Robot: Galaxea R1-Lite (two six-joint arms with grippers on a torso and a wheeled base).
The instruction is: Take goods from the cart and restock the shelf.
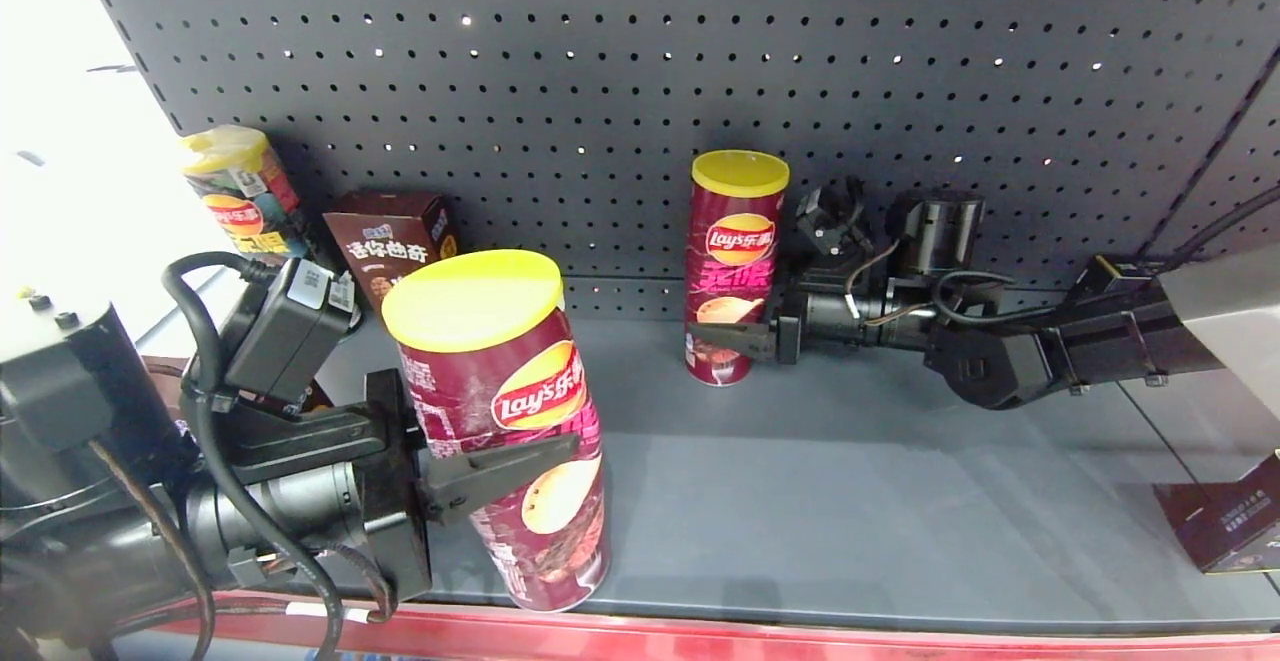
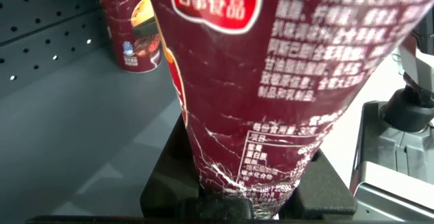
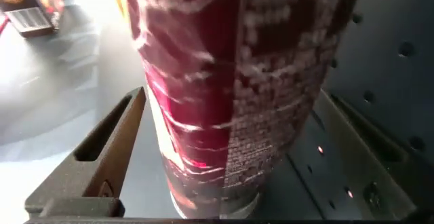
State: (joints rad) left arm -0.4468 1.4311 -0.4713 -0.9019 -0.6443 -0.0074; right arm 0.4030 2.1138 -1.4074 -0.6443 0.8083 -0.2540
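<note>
Head view, from where I stand: 2 maroon chip cans with yellow lids are in play. The shelf (image 1: pixel 850 501) already carries some stock. An older can (image 1: pixel 240 191) sits at 10 o'clock against the pegboard (image 1: pixel 700 41), with a brown box (image 1: pixel 395 241) just beside it. Another box (image 1: pixel 1230 526) lies at the 4 o'clock edge.

The back can (image 1: pixel 738 241) stands upright on the shelf near 12 o'clock, close to the pegboard, but it is still to be gripped and moved forward. The right hand (image 1: pixel 725 331) reaches in from 3 o'clock and straddles its lower half. That hand is open, not clamped.

The front can (image 1: pixel 500 391) is at 7 o'clock, by the shelf's front lip, and leans with its lid toward 11 o'clock. The left hand (image 1: pixel 520 451) comes in from 9 o'clock and is closed on its middle. Whether its base touches the shelf I cannot say.

By my reckoning the job is midway. 1 can has yet to be gripped and moved. The other must be stood straight, set down and let go.
</note>
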